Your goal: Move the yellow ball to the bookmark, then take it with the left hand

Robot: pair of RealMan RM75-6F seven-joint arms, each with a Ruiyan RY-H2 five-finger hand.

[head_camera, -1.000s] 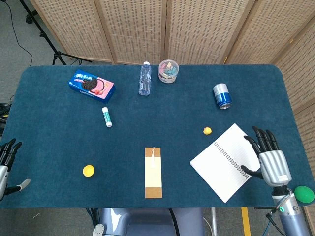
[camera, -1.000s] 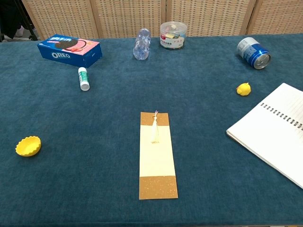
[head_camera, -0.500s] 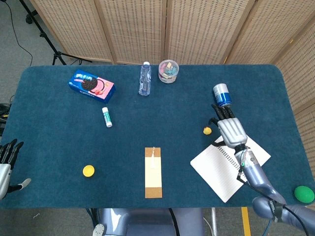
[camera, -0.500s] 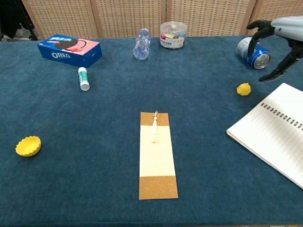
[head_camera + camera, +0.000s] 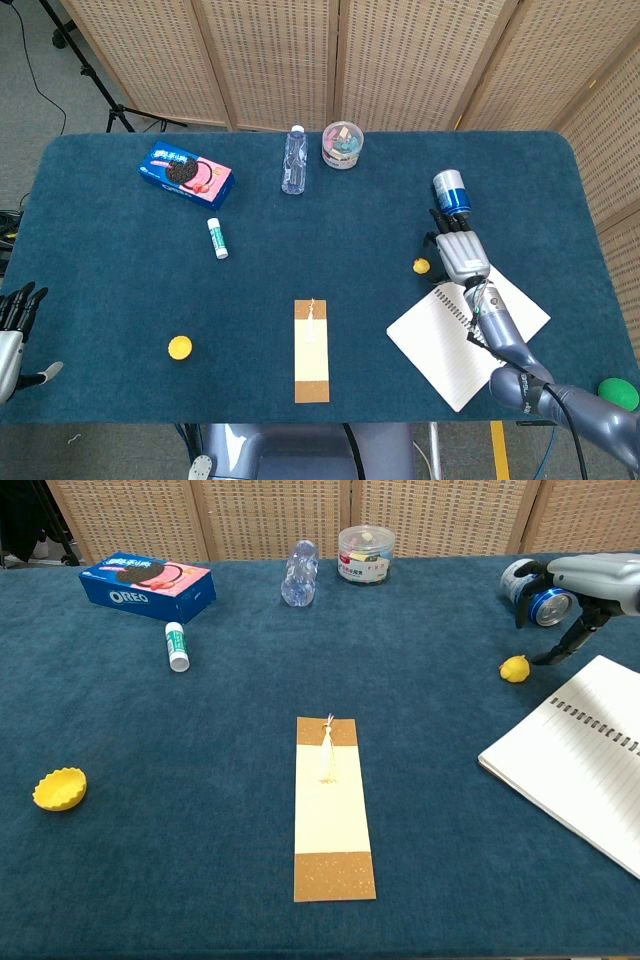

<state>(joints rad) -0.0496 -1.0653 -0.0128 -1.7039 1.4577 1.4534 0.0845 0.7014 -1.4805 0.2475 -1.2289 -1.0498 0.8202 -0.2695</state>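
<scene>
Head view high above, looking steeply down on whole table (image 5: 120, 290), chest view low, nearer, facing screens, both sharing bookmark (image 5: 312, 350).

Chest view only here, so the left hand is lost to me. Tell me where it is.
Observer: The left hand hangs by the table's near left edge, fingers apart, holding nothing.
Operator: Now give me the right arm's path.
Observer: From above, it crosses the notebook; the right hand sits just right of the ball, not holding it.
Operator: Report anything beyond my frame on the right.
Observer: A green object sits on the table's near right corner.
</scene>
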